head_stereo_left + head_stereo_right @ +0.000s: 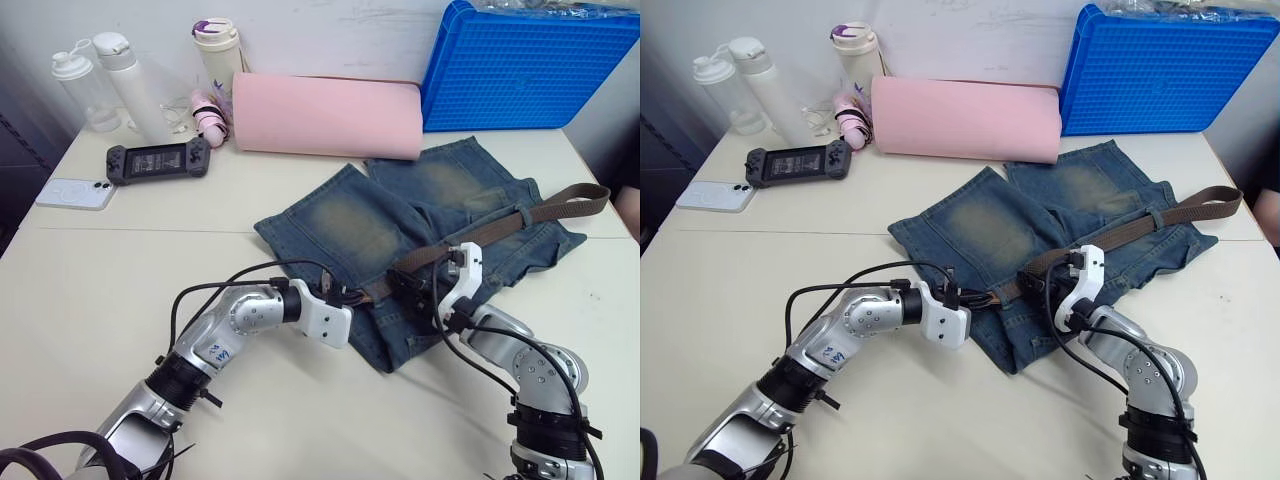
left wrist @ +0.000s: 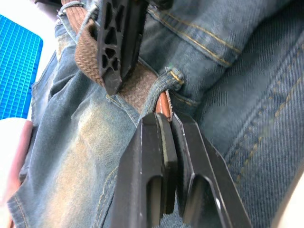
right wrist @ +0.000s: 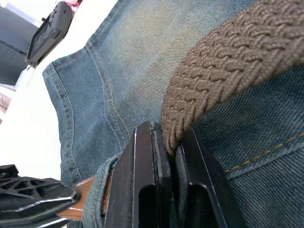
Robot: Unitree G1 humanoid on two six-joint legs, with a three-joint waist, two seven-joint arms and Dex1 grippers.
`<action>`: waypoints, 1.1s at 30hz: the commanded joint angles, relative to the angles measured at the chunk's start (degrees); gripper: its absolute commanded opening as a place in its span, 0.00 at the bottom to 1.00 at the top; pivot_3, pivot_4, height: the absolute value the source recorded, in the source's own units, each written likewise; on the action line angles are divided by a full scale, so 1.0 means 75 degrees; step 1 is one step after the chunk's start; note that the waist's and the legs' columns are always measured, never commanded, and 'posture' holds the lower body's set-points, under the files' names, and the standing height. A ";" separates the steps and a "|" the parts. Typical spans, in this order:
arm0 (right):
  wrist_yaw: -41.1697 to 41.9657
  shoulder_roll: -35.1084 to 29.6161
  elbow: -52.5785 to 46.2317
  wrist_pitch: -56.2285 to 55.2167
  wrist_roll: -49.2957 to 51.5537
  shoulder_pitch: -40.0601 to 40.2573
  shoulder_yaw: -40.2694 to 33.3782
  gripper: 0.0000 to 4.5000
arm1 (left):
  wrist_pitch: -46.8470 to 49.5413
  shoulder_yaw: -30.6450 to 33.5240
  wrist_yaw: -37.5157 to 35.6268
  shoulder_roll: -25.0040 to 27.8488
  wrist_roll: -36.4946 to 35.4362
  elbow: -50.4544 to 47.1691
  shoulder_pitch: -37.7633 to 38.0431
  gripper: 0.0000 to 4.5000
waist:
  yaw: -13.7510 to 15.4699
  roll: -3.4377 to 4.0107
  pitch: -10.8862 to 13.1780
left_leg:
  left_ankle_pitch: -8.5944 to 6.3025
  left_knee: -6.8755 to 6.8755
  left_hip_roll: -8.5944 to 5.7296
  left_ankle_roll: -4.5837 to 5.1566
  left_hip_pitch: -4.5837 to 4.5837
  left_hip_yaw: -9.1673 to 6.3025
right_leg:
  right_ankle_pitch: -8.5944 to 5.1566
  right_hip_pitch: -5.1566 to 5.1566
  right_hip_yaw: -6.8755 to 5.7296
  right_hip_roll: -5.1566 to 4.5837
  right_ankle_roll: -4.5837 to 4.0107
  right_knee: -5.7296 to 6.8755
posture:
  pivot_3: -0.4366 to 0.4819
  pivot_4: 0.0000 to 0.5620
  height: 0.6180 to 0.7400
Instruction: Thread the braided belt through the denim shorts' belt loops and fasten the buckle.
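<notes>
The braided belt [image 1: 520, 214] lay across the denim shorts [image 1: 400, 215] in the table's middle, its free end trailing toward two o'clock. The left gripper [image 2: 170, 124] pinched its tip at a belt loop [image 2: 164, 88], likely to pull it through. The right gripper [image 3: 173, 137] pinched the strap, feeding slack.

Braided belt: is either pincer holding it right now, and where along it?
Yes, both. The left pincer pinches the braided belt at its plain tip beside a belt loop; the right pincer clamps the woven strap further along.

A cream tabletop [image 1: 120, 280] stands against a white wall [image 1: 330, 35], a seam crossing it, with dark flooring visible at its left edge.
</notes>
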 commanded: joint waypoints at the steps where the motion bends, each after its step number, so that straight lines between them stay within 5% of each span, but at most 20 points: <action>1: -0.0052 -0.0064 -0.0273 0.0286 0.0535 0.0144 -0.0222 0.00 | -0.0186 -0.0009 0.0241 -0.0014 0.0345 0.0108 0.0068 0.01 | 0.0009 0.0000 0.0000 | 0.0000 0.0000 0.0000 0.0000 0.0000 -0.0001 | 0.0000 0.0000 0.0000 0.0000 0.0000 0.0000 | 0.48 0.27 1.00; 2: -0.0010 -0.0177 -0.0390 0.0112 0.0449 0.0146 -0.0329 0.19 | -0.0206 0.0007 0.0280 -0.0003 0.0411 0.0094 0.0083 0.00 | 0.0011 0.0000 0.0000 | 0.0000 0.0000 0.0000 0.0000 -0.0001 -0.0001 | 0.0000 0.0000 -0.0001 0.0000 0.0000 0.0000 | 0.48 0.27 1.00; 6: 0.0606 -0.1081 -0.0942 0.0107 0.0631 0.0253 -0.0645 0.55 | -0.0238 0.0086 0.0298 0.0090 0.0521 -0.0001 0.0154 0.00 | 0.0019 0.0010 0.0006 | 0.0000 0.0001 -0.0011 0.0005 -0.0008 0.0000 | 0.0000 -0.0004 0.0001 -0.0012 0.0000 -0.0001 | 0.48 0.27 1.00; 10: 0.1639 -0.2897 -0.0980 -0.0305 -0.0354 0.0579 -0.0680 0.96 | -0.0265 0.0142 0.0081 0.0381 0.0634 -0.0218 0.0123 0.00 | 0.0031 0.0010 0.0006 | 0.0000 0.0001 -0.0011 0.0009 -0.0009 0.0002 | 0.0000 -0.0003 -0.0003 -0.0011 0.0001 -0.0006 | 0.48 0.27 1.00; 13: 0.2143 -0.3738 -0.0321 -0.0904 -0.1380 0.0562 -0.0314 0.89 | -0.0068 0.0352 -0.0094 0.0594 0.0521 -0.0411 0.0078 0.00 | 0.0007 0.0009 0.0006 | 0.0000 0.0000 -0.0007 0.0009 -0.0008 0.0010 | 0.0000 0.0000 -0.0005 -0.0008 0.0001 -0.0016 | 0.48 0.27 1.00; 23: 0.3107 -0.4236 0.1825 -0.2264 -0.4266 -0.0262 0.2091 0.01 | 0.1595 0.2353 -0.1342 0.2047 -0.1498 -0.2042 0.1703 0.00 | -0.0196 -0.0025 -0.0009 | 0.0002 0.0000 0.0022 0.0005 0.0008 0.0026 | 0.0000 0.0005 -0.0005 0.0004 0.0000 -0.0030 | 0.48 0.27 1.00; 28: 0.3572 -0.4149 0.2236 -0.2256 -0.4592 -0.0641 0.2364 0.01 | 0.1864 0.4197 -0.1473 0.3207 -0.2065 -0.2045 0.3426 0.00 | -0.0245 -0.0055 -0.0028 | -0.0001 0.0006 0.0032 -0.0005 0.0023 0.0019 | 0.0007 0.0020 -0.0004 0.0003 -0.0014 -0.0065 | 0.48 0.27 1.00; 33: 0.4012 -0.4032 0.2455 -0.2228 -0.4821 -0.0989 0.2587 0.01 | 0.2495 0.6050 -0.1743 0.3283 -0.3152 -0.1943 0.5340 0.00 | -0.0216 -0.0076 -0.0043 | -0.0025 0.0004 0.0087 -0.0034 0.0030 0.0020 | 0.0020 0.0020 0.0004 0.0013 -0.0057 -0.0095 | 0.48 0.27 1.00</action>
